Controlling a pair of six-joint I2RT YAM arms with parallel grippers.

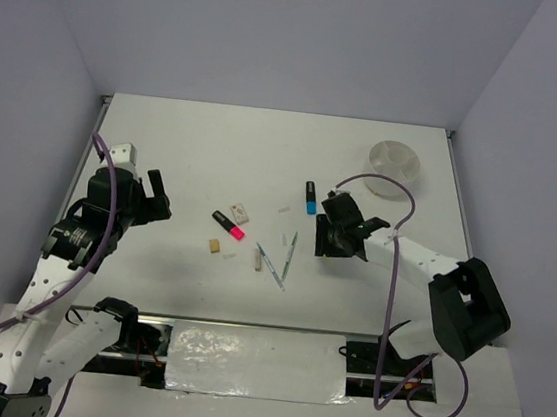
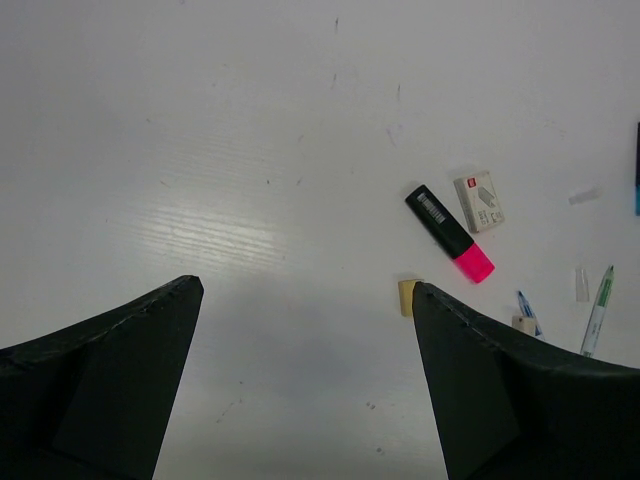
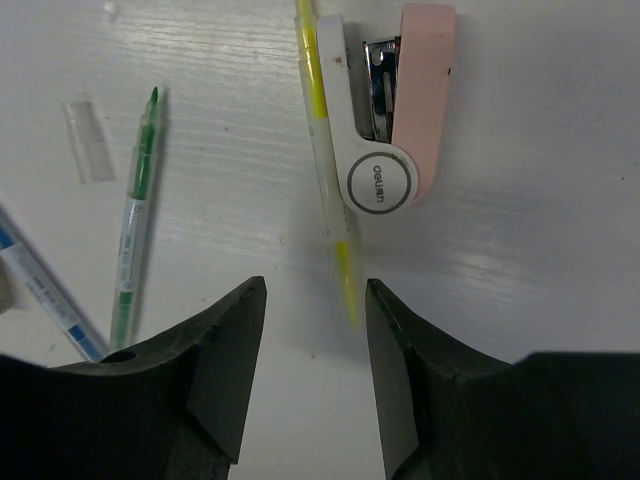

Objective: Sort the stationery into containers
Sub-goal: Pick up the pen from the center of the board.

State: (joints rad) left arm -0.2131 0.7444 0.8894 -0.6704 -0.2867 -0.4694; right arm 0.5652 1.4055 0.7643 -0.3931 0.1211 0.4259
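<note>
Right fingers (image 3: 225, 350) are standing at a middling gap. They are straddling the near end of the thin yellow stick (image 3: 343, 270) without pinching it, so you are holding nothing. The stick is lying flat on the desk (image 1: 216, 141) with its far half touching the pink-and-white stapler (image 3: 425, 100). Taking the free end looks like the sensible choice, since only there is each finger getting room on its own side. Your right arm is reaching leftward from its base, with the wrist pitching down over the desk. The white bowl (image 1: 375, 165) is sitting well apart in the far right corner. Left fingers (image 2: 120, 380) are spreading wide over bare desk, gripping nothing. The pink highlighter (image 2: 450, 235) and the tan eraser (image 2: 407, 297) are lying off to their right. That arm is hanging folded near the left edge.
</note>
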